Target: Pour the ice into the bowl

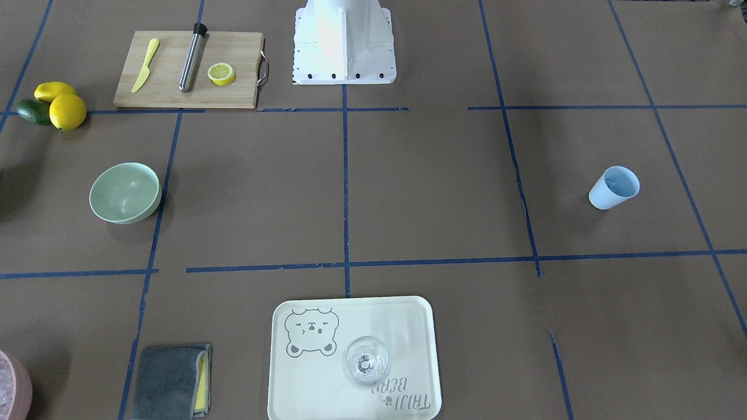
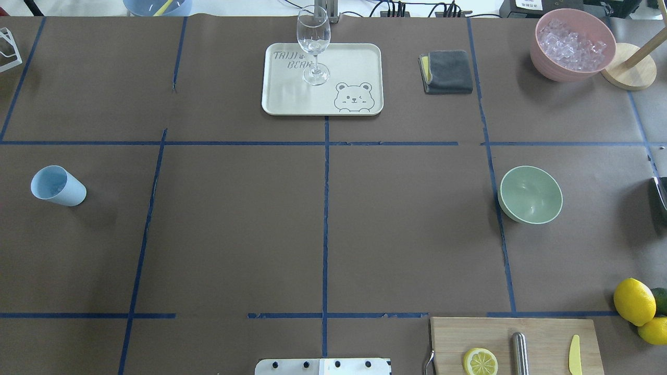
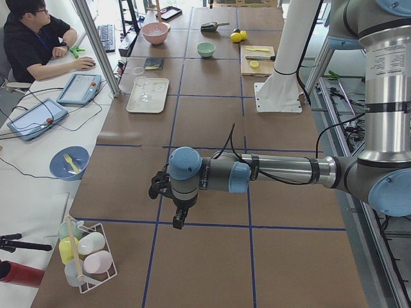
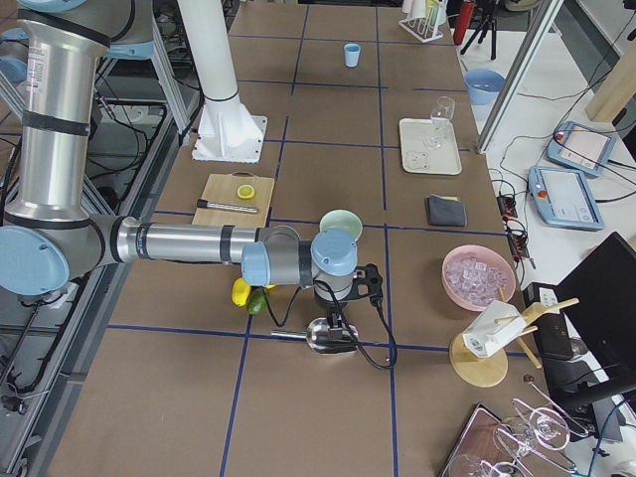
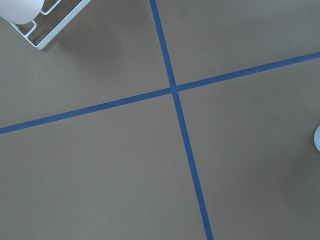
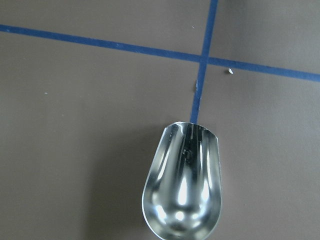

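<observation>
The pale mint-green bowl (image 2: 530, 194) stands empty on the robot's right side of the table; it also shows in the front view (image 1: 124, 192). The light blue cup (image 2: 57, 186) stands far off on the left side (image 1: 614, 188); I cannot make out ice in it. My left gripper (image 3: 178, 219) hangs over bare table beyond the cup; I cannot tell if it is open. My right gripper (image 4: 334, 320) hangs just over an empty metal scoop (image 6: 182, 185) lying on the table beyond the bowl; I cannot tell its state. Neither gripper shows in the overhead or front views.
A pink container (image 2: 573, 44) of whitish ice stands at the far right. A tray (image 2: 359, 57) holds a wine glass (image 2: 313, 44). A grey cloth (image 2: 447, 71), a cutting board (image 2: 542, 333) with a lemon half, and lemons (image 2: 633, 301) lie around. A wire cup rack (image 3: 87, 253) stands at the left end.
</observation>
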Controlling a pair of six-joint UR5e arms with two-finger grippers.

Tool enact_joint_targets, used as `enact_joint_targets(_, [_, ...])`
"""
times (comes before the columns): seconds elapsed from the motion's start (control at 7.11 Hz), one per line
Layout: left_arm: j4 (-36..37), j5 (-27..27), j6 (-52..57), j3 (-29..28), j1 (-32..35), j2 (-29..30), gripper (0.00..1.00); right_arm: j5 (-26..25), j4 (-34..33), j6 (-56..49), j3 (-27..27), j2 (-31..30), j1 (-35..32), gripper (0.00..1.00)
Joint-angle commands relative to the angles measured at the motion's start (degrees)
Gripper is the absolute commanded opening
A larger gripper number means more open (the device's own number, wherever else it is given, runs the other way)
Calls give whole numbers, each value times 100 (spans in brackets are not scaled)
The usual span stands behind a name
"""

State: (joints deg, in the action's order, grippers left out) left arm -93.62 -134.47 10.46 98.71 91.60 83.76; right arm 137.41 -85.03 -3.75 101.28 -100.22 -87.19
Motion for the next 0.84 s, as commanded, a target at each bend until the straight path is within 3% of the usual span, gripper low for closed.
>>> enact_joint_targets(0.0, [-7, 0, 0, -10, 7, 0, 100, 50, 73, 50, 383, 316, 1, 100])
enact_joint_targets(0.28, [2, -9, 9, -1, -2, -9, 100, 199, 109, 407, 471, 651, -8, 100])
enact_joint_targets(0.42, [11, -9, 9, -1, -11, -9, 100, 103, 353, 419, 471, 539, 18, 100])
enact_joint_targets(0.56, [11, -9, 9, -1, -11, -9, 100, 102, 1208, 506, 384, 208, 27, 100])
enact_joint_targets(0.7, [2, -9, 9, -1, -11, -9, 100, 137, 1625, 942, 383, 170, 79, 100])
